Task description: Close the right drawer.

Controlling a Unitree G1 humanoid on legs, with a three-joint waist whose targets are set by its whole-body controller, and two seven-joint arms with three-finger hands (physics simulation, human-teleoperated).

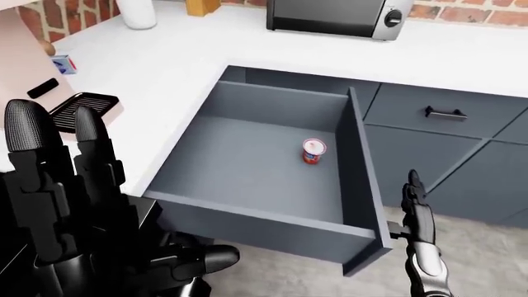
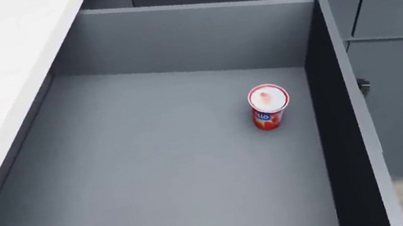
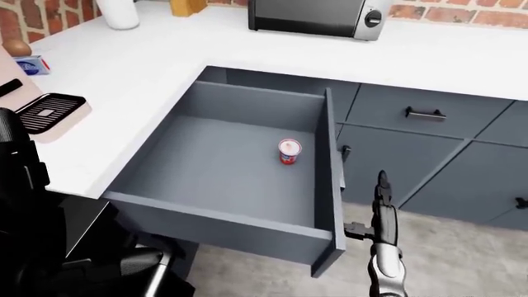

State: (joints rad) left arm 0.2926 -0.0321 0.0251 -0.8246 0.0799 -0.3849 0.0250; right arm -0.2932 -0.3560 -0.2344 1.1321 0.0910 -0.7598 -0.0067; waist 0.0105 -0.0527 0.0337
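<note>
The right drawer (image 1: 239,173) stands pulled far out from under the white counter, its tall front panel (image 1: 356,167) along its right side in the left-eye view. A red can with a white lid (image 2: 268,106) stands upright on the drawer floor near that panel. My right hand (image 1: 414,195) is open, fingers straight and pointing up, just right of the panel's near end and a small gap away from it. My left hand (image 1: 91,173) fills the lower left of the left-eye view, open with fingers raised, holding nothing.
A white counter (image 1: 165,68) wraps the corner, bearing a microwave (image 1: 338,15), a white jar (image 1: 138,12) and a black ridged tray (image 1: 82,105). Closed grey drawer fronts with a black handle (image 1: 445,113) lie to the right. Speckled floor (image 1: 487,260) is below.
</note>
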